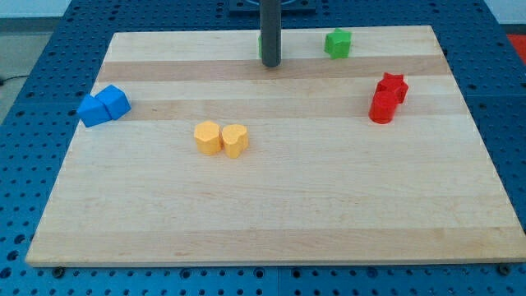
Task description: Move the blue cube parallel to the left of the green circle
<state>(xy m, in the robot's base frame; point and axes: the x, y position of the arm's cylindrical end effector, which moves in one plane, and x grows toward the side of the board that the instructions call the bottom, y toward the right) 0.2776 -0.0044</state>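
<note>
Two blue blocks touch near the board's left edge: a boxy, cube-like one [116,100] and another [94,110] at its lower left whose shape I cannot make out. My tip [270,64] rests near the view's top centre, far right of them. A sliver of a green block [260,46] shows just behind the rod's left side, mostly hidden. Its shape cannot be told.
A green star [337,43] lies at the top, right of the rod. A red star [394,85] and a red round block [381,108] touch at the right. A yellow hexagon [208,137] and a yellow heart [235,141] sit side by side left of centre.
</note>
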